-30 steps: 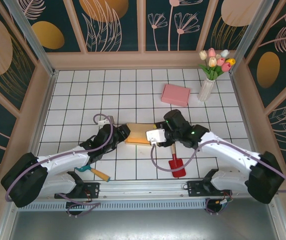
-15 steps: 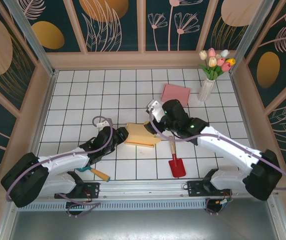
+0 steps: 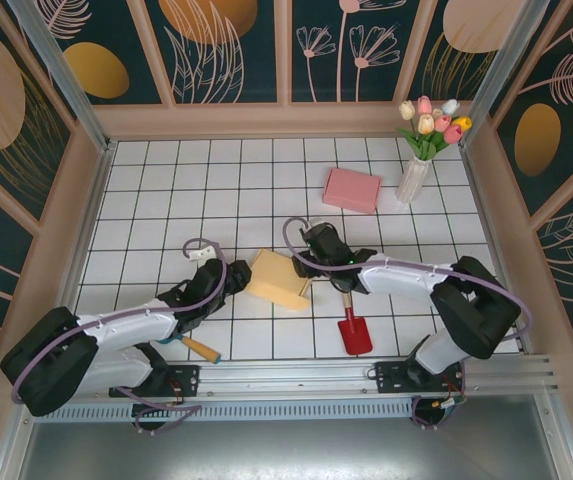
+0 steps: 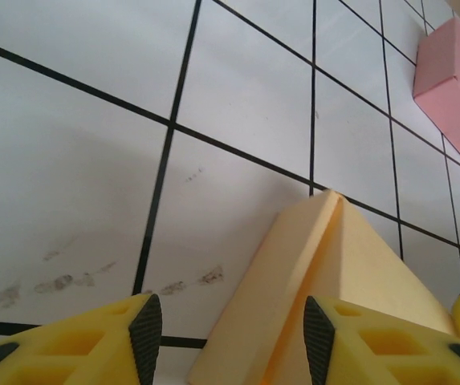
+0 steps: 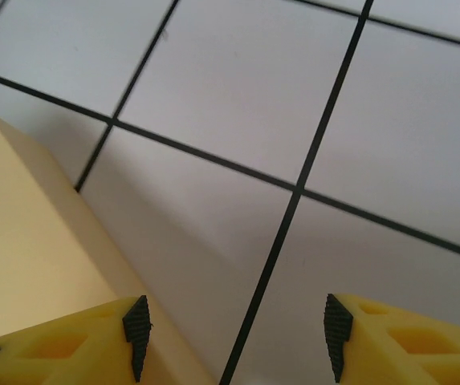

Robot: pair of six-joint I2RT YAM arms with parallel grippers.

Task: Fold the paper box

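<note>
At worktop centre | we find the yellow paper box between left end effector and right end effector | both open, empty, equally near.

The yellow paper box sits centrally, apparently folded closed.

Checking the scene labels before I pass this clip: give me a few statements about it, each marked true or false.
1. The paper box lies between the left gripper and the right gripper. True.
2. The pink block rests on top of the paper box. False: it lies apart from the box, farther back, beside the vase.
3. The right gripper is shut on the red shovel. False: that gripper is open, and the shovel lies loose.
4. The vase stands upright with tulips in it. True.
5. The left gripper is open. True.
</note>
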